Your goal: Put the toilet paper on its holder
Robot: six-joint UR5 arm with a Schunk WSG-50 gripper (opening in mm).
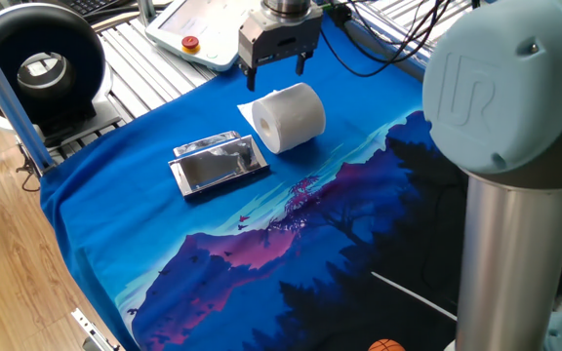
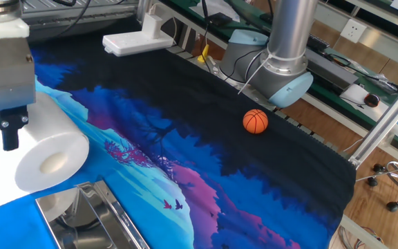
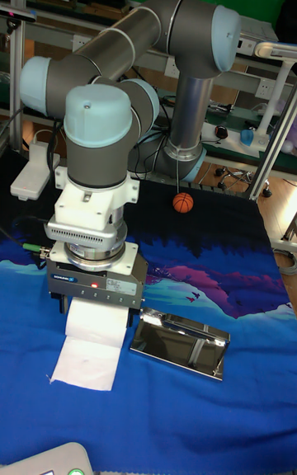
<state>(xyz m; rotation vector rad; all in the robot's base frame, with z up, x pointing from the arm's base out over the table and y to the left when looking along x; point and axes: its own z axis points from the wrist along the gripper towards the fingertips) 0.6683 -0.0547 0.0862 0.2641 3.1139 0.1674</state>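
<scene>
The toilet paper [image 1: 286,117] lies on its side on the blue cloth, its hollow core facing the holder and a loose sheet [image 3: 82,359] trailing from it. The holder [image 1: 220,163], a shiny silver rectangle, lies flat just beside the roll, apart from it. My gripper [image 1: 277,70] hangs open just above the roll's far side. Its two fingers [image 3: 62,306] stand wide apart, level with the roll's top in the tall view, with nothing held. In the other fixed view one finger [image 2: 10,131] covers part of the roll [image 2: 43,155], and the holder [image 2: 88,214] shows at the bottom edge.
A white pendant with a red button [image 1: 193,34] lies behind the gripper. A black round device [image 1: 37,68] stands at the far left. A small orange ball [image 2: 256,122] rests near the arm's base [image 2: 282,76]. A white block [image 2: 137,41] sits at the cloth's far edge.
</scene>
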